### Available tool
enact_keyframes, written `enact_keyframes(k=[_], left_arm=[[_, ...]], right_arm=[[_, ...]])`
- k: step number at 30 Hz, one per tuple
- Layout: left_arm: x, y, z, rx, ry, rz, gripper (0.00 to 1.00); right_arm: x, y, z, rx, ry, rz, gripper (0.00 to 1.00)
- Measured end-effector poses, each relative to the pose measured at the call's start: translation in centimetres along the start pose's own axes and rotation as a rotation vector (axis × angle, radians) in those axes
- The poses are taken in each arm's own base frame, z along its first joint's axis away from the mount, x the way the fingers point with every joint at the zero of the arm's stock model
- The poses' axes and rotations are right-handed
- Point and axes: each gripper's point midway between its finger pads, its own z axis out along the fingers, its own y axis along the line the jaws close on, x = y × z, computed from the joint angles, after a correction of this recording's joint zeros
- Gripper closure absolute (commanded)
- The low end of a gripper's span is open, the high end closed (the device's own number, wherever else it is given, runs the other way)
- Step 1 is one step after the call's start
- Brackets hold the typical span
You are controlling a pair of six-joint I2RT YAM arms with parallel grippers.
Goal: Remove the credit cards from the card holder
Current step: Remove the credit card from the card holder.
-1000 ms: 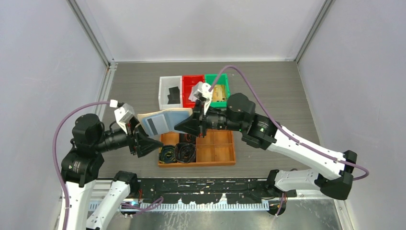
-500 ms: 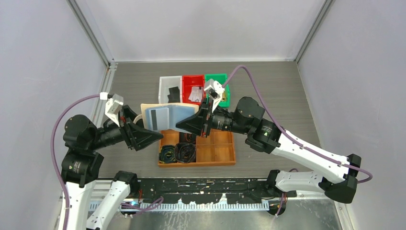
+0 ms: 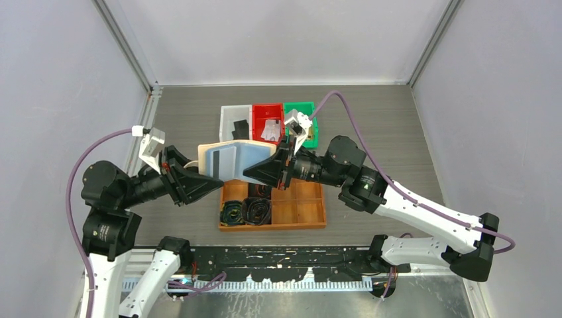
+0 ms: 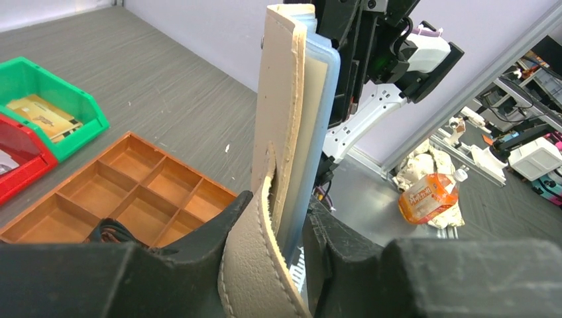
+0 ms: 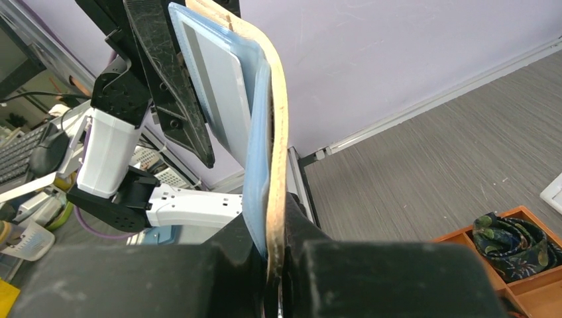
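The tan card holder (image 3: 246, 156) hangs open in the air over the tray, its pale blue pockets facing up. A grey-white credit card (image 3: 222, 160) sits in the left pocket and also shows in the right wrist view (image 5: 222, 86). My right gripper (image 3: 255, 171) is shut on the holder's right end (image 5: 277, 152). My left gripper (image 3: 215, 185) straddles the holder's left edge (image 4: 291, 99). Its jaws are partly closed: one finger touches the tan strap (image 4: 255, 265), and a thin gap shows between the blue pocket and the other finger.
Below the holder lies a wooden divided tray (image 3: 298, 209) with dark coiled belts (image 3: 245, 211). Behind it stand a white bin (image 3: 226, 122) with black cards, a red bin (image 3: 258, 112) with a white card, and a green bin (image 3: 311, 109) with a gold card.
The left gripper's jaws have narrowed around the holder's left edge while that arm rose. The right gripper stayed nearly in place with the holder.
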Motion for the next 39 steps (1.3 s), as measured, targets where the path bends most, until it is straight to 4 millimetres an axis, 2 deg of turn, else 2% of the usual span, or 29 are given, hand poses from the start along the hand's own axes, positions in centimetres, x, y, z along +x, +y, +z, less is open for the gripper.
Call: enact_keyframes(k=[2,5,9,18,27,29,34,36,37,39], left_arm=[[-0.3,-0.1,0.0,0.001,-0.003,0.008,0.6],[-0.7,-0.1,0.1,-0.005,-0.006,0.018,0.59],[-1.1,0.3,0.3,-0.017,-0.003,0.022,0.65],[-1.5,1.5,1.0,-0.033,0.016,-0.007,0.65],[-2.3,0.0,1.2,0.042,0.01,-0.048,0.57],[-2.3,-0.3,1.2,0.062,0.014,-0.056,0.59],[-2.0,-0.4,1.3,0.08,0.024,-0.069,0.74],[-1.9,-0.4,1.2,0.083,0.026,-0.067,0.83],[-1.9,-0.4,1.2,0.083,0.026,-0.067,0.88],[-1.8,-0.5,1.2,0.084,0.025,-0.064,0.93]], right_arm=[[-0.1,0.2,0.0,-0.011,-0.002,0.002,0.99],[-0.1,0.7,-0.1,-0.032,0.002,0.002,0.99],[-0.2,1.4,-0.5,-0.061,0.004,0.0,0.99],[-0.1,1.8,-0.9,-0.081,0.011,0.001,0.99],[0.7,1.5,-1.0,-0.076,0.026,0.014,0.99],[1.0,1.4,-1.0,-0.073,0.03,0.019,0.99],[1.1,1.3,-1.0,-0.072,0.034,0.028,0.99],[1.1,1.4,-1.0,-0.074,0.035,0.032,0.95],[1.1,1.4,-1.0,-0.075,0.036,0.035,0.88],[1.2,1.5,-1.0,-0.078,0.036,0.039,0.63]])
